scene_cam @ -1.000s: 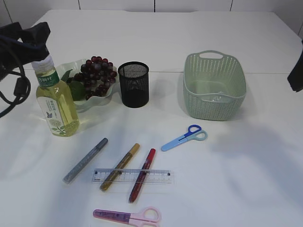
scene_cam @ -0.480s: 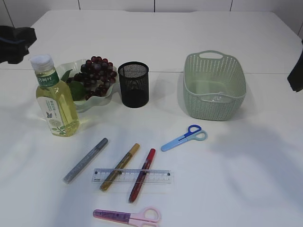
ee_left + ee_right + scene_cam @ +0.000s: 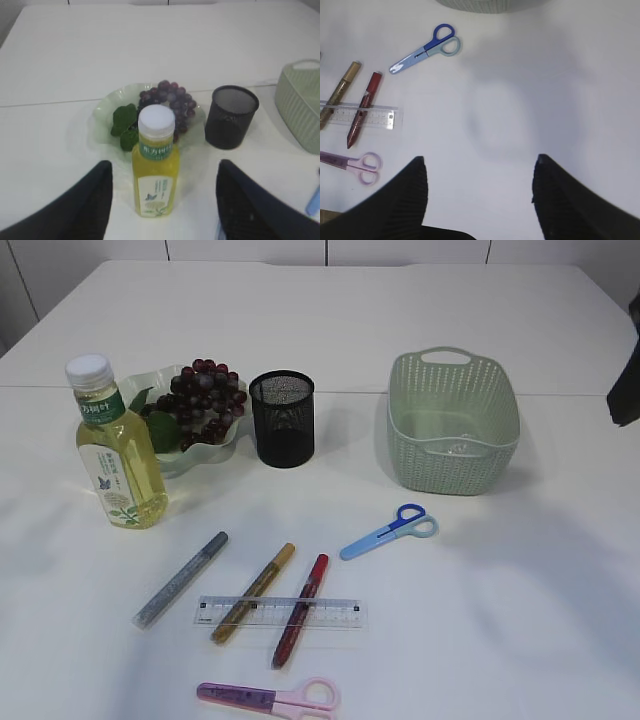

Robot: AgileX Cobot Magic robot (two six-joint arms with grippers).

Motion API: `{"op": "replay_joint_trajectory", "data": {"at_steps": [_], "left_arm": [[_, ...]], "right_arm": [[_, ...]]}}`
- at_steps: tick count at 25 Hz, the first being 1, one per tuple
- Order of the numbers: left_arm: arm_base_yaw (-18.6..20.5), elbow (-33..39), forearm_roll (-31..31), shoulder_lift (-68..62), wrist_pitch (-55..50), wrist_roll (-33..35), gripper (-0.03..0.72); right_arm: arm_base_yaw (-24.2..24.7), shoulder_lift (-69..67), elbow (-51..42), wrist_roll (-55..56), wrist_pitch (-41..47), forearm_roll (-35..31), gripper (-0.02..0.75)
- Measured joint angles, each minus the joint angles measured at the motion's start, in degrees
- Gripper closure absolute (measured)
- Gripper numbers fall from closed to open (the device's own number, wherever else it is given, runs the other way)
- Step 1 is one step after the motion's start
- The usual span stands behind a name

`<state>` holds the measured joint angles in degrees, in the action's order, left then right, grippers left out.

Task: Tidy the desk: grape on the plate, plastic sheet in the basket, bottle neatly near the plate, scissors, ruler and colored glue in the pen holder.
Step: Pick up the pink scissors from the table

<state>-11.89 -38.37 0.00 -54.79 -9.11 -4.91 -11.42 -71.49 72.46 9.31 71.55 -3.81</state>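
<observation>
The bottle (image 3: pixel 115 445) of yellow drink stands upright in front of the green plate (image 3: pixel 222 445), which holds the grape bunch (image 3: pixel 207 398). The black mesh pen holder (image 3: pixel 282 418) stands right of the plate. Silver (image 3: pixel 180 579), gold (image 3: pixel 253 592) and red (image 3: pixel 300 609) glue pens lie at the front, with the clear ruler (image 3: pixel 345 614) across two of them. Blue scissors (image 3: pixel 385 531) and pink scissors (image 3: pixel 270 698) lie nearby. My left gripper (image 3: pixel 162 170) is open, back from the bottle (image 3: pixel 156 162). My right gripper (image 3: pixel 479 162) is open over bare table. The plastic sheet lies faintly in the basket (image 3: pixel 455 420).
The white table's far edge runs behind the plate and the basket. In the right wrist view, the blue scissors (image 3: pixel 425 48), red glue (image 3: pixel 361 107) and pink scissors (image 3: pixel 352 164) lie to the left of the gripper.
My left arm has moved to the left out of the exterior view. The bottle stays upright in place.
</observation>
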Motion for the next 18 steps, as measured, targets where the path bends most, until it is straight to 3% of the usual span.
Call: {"op": "replay_joint_trajectory", "data": {"at_steps": [8,13,18], "left_arm": [[0.0,-5.3,0.0,6.4,-23.7,2.7,0.228],[0.0,-6.1,-1.7,6.4,-31.0,4.9,0.230],[0.0,-6.1,-8.3,6.4,-33.3,10.6,0.230]], "right_arm": [[0.0,0.0,0.0,1.3,0.0,-1.4,0.225],[0.0,0.0,0.0,3.6,0.0,-1.6,0.225],[0.0,0.0,0.0,5.1,0.0,-1.7,0.225]]}}
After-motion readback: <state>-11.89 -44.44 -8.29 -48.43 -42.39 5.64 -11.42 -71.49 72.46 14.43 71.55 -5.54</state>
